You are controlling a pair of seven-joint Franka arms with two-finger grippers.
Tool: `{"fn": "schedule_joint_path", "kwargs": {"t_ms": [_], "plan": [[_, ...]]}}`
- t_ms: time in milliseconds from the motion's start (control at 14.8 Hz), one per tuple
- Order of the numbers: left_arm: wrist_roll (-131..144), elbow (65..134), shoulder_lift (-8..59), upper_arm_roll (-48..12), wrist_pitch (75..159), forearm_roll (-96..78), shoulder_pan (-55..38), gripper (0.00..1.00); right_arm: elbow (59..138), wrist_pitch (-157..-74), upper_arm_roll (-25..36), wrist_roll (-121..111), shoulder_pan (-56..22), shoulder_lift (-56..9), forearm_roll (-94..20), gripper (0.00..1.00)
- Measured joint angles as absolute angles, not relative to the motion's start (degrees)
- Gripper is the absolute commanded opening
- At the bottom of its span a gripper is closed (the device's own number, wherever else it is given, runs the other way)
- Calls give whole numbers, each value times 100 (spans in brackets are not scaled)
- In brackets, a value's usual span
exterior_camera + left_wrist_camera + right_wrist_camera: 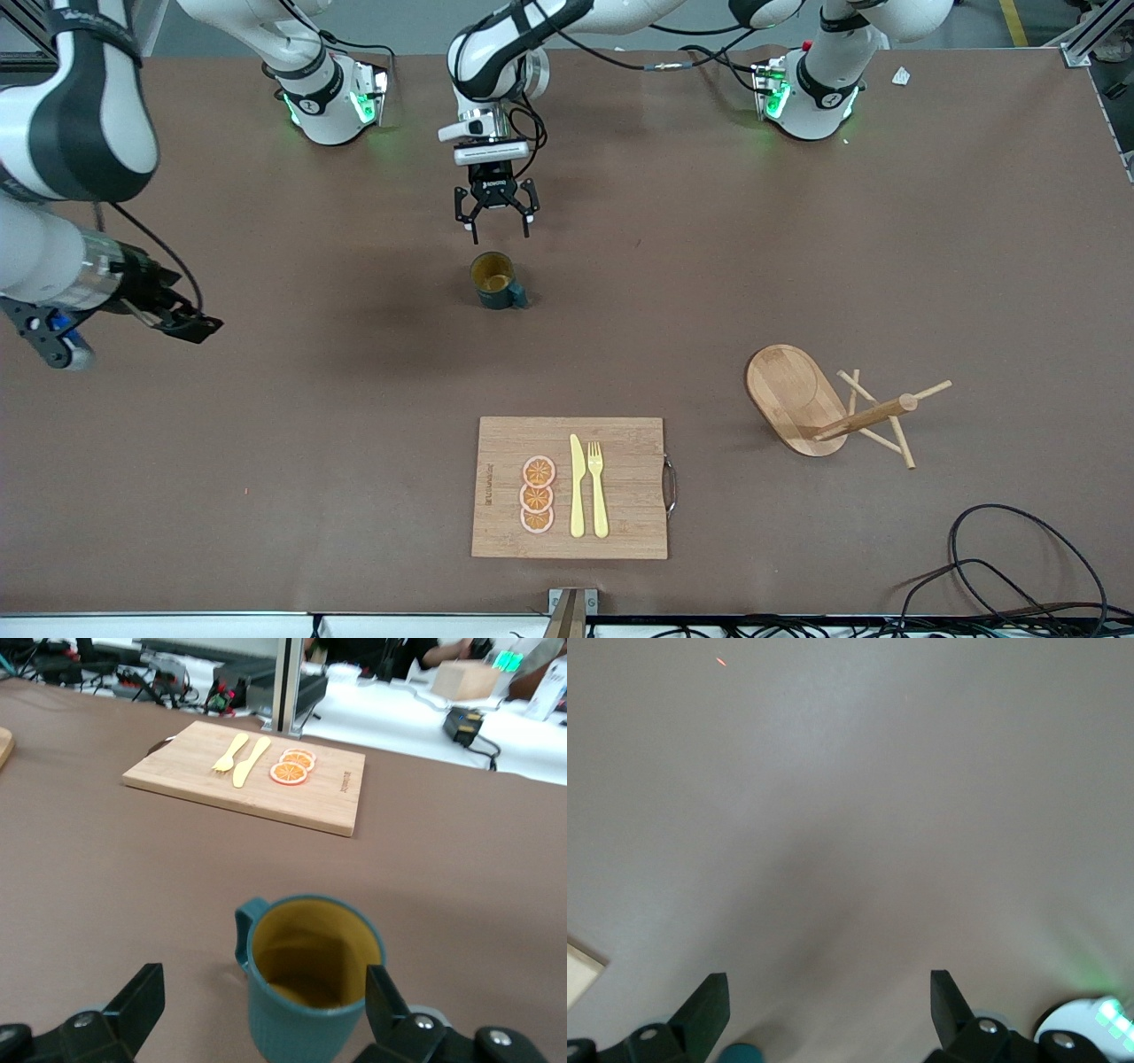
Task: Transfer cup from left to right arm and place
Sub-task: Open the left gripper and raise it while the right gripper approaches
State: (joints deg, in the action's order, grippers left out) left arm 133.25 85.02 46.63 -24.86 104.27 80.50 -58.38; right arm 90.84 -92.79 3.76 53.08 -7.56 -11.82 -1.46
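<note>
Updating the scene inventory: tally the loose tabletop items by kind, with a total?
Dark teal mug with mustard-yellow inside: 1
Bamboo cutting board: 1
Orange slices: 3
Yellow plastic knife: 1
Yellow plastic fork: 1
Tipped wooden mug rack: 1
Total: 8

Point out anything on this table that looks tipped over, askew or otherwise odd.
The wooden mug rack lies tipped on its side toward the left arm's end of the table, its pegs pointing sideways. The cup stands upright, and the cutting board lies square.
</note>
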Motion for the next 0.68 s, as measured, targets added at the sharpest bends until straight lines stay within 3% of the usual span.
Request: {"fn": "schedule_joint_path", "kwargs": {"t_ms": [338,676], "plan": [[11956,8501,3975,-3438,10607,7199,-4615,100,9138,-9470,359,7266,-1476,-1185,-375,100],[10173,8512,3828,-4992,10678,6844,-2576,100,9761,-10234,358,8998,-1939,-1200,-664,100]]}}
